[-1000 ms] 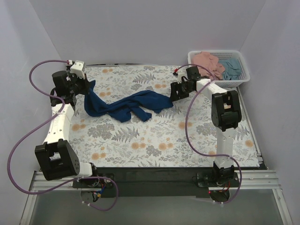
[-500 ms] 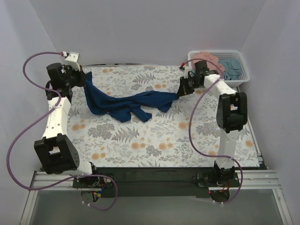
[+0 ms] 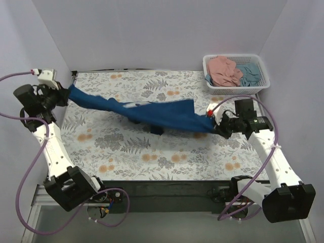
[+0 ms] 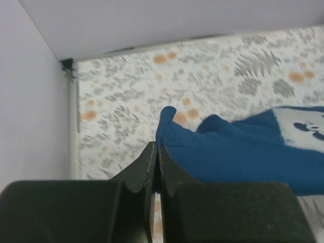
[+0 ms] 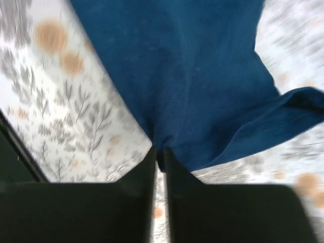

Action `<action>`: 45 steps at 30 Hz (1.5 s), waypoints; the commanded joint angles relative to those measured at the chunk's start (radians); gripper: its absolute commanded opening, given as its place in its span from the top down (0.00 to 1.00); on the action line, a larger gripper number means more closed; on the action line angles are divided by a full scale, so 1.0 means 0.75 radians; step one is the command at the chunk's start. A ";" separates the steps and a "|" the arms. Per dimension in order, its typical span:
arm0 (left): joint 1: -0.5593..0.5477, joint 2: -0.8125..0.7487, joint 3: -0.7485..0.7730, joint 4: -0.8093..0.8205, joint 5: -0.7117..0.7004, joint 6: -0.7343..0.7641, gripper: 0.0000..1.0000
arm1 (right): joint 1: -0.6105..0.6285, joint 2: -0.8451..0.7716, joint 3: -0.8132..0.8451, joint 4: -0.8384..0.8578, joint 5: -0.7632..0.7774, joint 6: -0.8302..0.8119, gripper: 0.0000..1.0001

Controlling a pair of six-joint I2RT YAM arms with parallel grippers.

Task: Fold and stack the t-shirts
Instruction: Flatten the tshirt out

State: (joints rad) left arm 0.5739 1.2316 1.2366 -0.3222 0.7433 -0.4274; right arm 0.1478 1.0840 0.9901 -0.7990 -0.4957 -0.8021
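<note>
Spreading step: your left fingers (image 3: 66, 93) at ten o'clock and right fingers (image 3: 213, 122) at three pinch the navy shirt (image 3: 157, 113) taut; lower it flat.

Taut navy t-shirt (image 3: 157, 114) across table (image 3: 152, 157); basket (image 3: 253, 89) far-right.

the table (image 3: 152, 152) carries a pale cover printed with grey ferns and orange flowers. a white lattice basket (image 3: 235, 89) stands on its far right corner. the navy t-shirt (image 3: 167, 114) stretches across the far half; whether it touches the cover cannot be told.
</note>
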 commanded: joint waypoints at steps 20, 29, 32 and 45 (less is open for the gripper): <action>0.006 0.037 -0.180 -0.438 0.199 0.396 1.00 | 0.314 0.561 0.406 -0.025 -0.053 0.239 0.33; 0.004 0.051 -0.178 -0.462 0.187 0.419 1.00 | 0.610 0.884 0.613 0.045 0.143 0.198 0.37; 0.004 0.064 -0.176 -0.466 0.187 0.429 1.00 | 0.670 0.927 0.605 0.049 0.174 0.137 0.40; 0.004 0.078 -0.168 -0.464 0.216 0.417 1.00 | 0.785 0.980 0.376 0.374 0.411 0.045 0.39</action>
State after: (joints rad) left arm 0.5743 1.3037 1.0767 -0.6624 0.8772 -0.1265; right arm 0.7200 1.8111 1.2926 -0.6128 -0.2436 -0.7361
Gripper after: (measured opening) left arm 0.010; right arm 0.622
